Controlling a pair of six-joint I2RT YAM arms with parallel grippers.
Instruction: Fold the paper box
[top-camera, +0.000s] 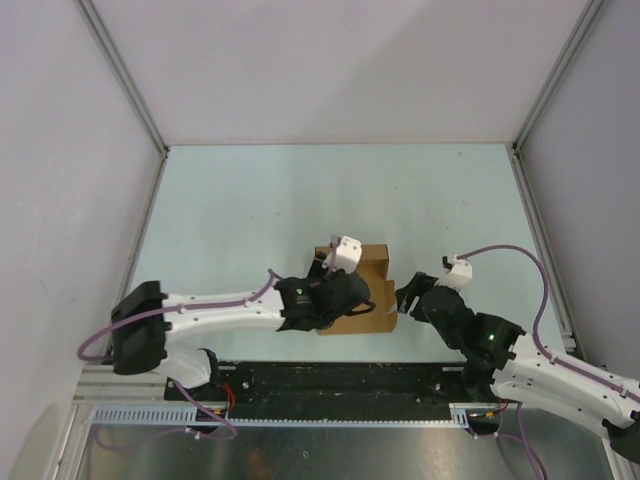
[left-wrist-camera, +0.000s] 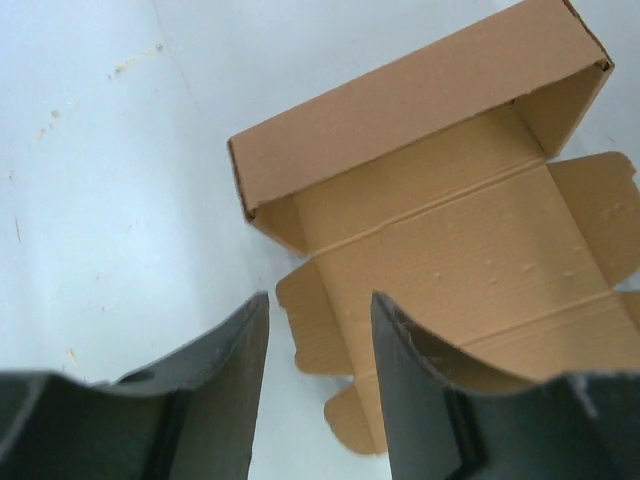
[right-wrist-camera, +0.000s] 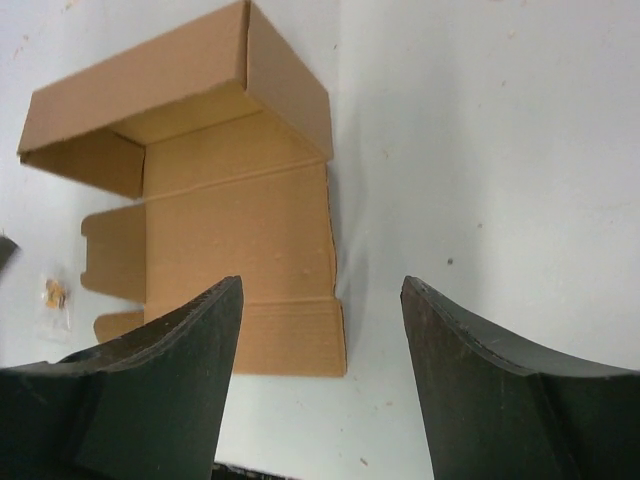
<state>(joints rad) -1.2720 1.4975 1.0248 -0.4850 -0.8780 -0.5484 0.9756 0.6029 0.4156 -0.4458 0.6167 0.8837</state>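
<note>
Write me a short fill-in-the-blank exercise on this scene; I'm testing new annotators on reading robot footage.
1. The paper box is made of plain ____ cardboard.
2. Its unfolded panel lies ____ on the table.
3. The right gripper is open and holds ____.
4. In the top view, the ____ arm reaches over the box.

Missing words: brown; flat; nothing; left.

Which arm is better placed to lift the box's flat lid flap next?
Probably left: the left gripper hangs open over the unfolded flaps of the paper box; the right gripper, also open, sits off its edge, mostly over table.
</note>
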